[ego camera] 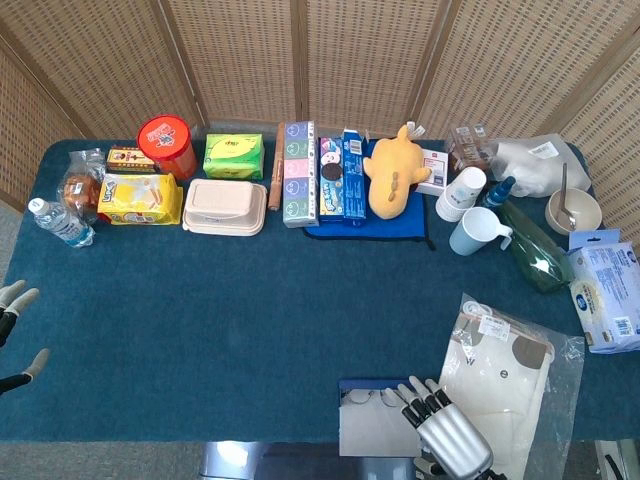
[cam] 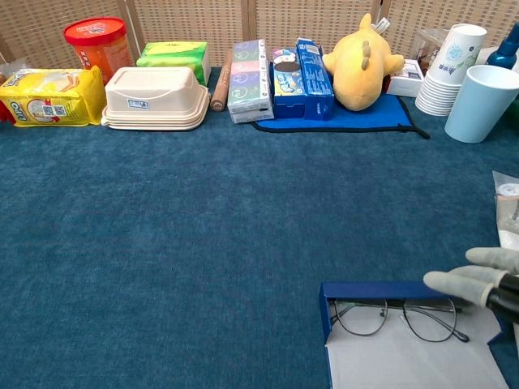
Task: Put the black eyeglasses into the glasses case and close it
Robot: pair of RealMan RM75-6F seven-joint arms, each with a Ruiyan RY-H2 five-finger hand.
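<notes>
glasses [cam: 399, 316]: lying inside the open case [cam: 409, 356], lenses against its blue back wall
right hand [cam: 480, 285]: hovering just over the case's right end, released, fingers spread
left hand [ego camera: 14, 328]: idling at the bench [cam: 203, 243] edge, released
risk: fingers catching a thin temple while folding the flap, bending it or dragging the frame out

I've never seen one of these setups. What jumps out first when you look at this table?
Probably the silvery right hand at the near edge, its fingers spread over an open blue glasses case with thin black eyeglasses lying inside. Next, the yellow plush toy on a blue mat in the crowded back row, beside snack boxes and a small white box. The left hand barely peeks in at the table's left edge.
</notes>
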